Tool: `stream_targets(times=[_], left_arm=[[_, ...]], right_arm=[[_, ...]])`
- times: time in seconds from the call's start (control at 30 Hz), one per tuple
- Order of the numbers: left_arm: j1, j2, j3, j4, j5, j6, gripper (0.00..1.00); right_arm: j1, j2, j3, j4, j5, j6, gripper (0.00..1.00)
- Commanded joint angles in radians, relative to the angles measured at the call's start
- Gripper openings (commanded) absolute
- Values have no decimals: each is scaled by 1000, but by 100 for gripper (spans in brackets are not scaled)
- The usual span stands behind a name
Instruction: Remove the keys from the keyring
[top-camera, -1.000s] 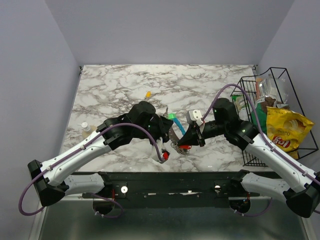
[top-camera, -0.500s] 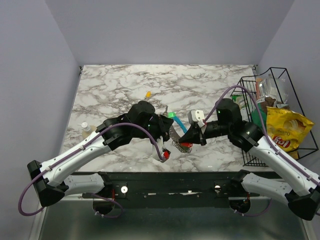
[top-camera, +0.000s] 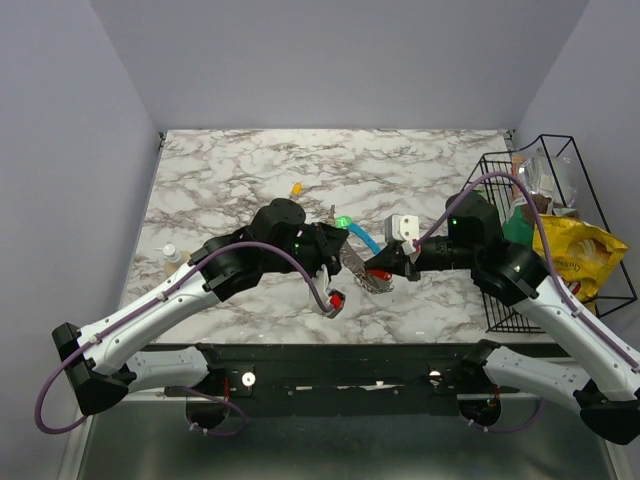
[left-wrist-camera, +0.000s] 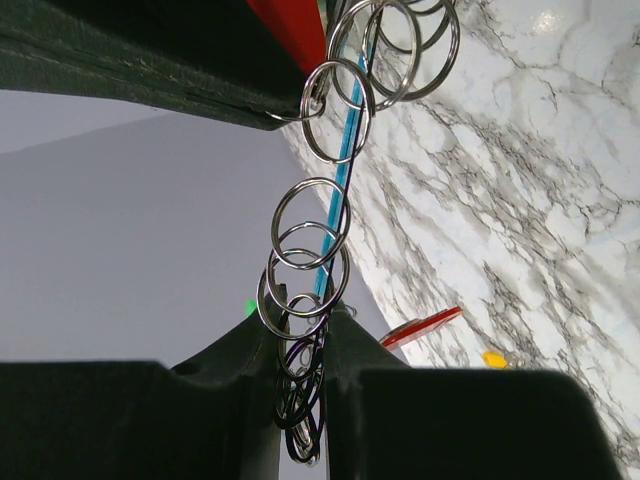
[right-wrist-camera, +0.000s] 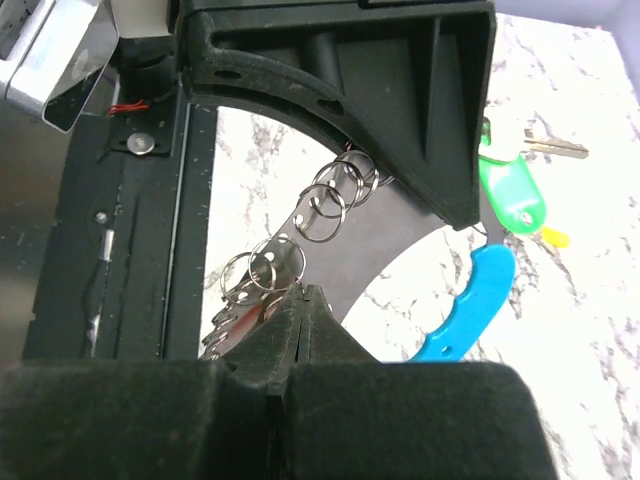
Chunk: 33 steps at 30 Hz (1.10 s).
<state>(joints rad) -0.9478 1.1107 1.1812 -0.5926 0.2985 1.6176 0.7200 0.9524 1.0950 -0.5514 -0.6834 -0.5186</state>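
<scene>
Holding the keyring (right-wrist-camera: 368, 246) between left end effector (left-wrist-camera: 303, 330) and right end effector (right-wrist-camera: 300, 300), both clenched on it; risking slippage under overpull.

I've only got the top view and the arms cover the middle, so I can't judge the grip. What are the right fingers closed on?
Observer: In the right wrist view, the right fingers are shut, seemingly pinching one of the small steel rings strung along the grey part of the keyring.
Operator: And the other arm?
Observer: The left wrist view shows the left fingers closed on a bunch of the same rings, with the rest lined up between the two grips.
</scene>
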Motion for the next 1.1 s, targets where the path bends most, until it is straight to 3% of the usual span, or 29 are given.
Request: stream_targets(times=[0.0, 0.27, 0.4, 0.6, 0.73, 1.07], left_arm=[[0, -31, -12, -18, 51, -36, 0], [9, -25, -25, -76, 60, -91, 0], [11, 12, 26, -131, 62, -188, 0], [23, 129, 176, -384, 134, -332, 0], [32, 124, 198, -444, 180, -377, 0], [44, 123, 235, -467, 306, -625, 0]], right_arm=[[-11, -20, 75, -61, 153, -57, 1], [-11, -29, 151, -111, 194, -95, 1], [-11, -30, 154, -105, 191, -98, 1], [-11, -9, 138, -78, 228, -126, 1], [-11, -3, 132, -65, 248, -127, 1], [-19, 43, 114, -4, 277, -83, 1]])
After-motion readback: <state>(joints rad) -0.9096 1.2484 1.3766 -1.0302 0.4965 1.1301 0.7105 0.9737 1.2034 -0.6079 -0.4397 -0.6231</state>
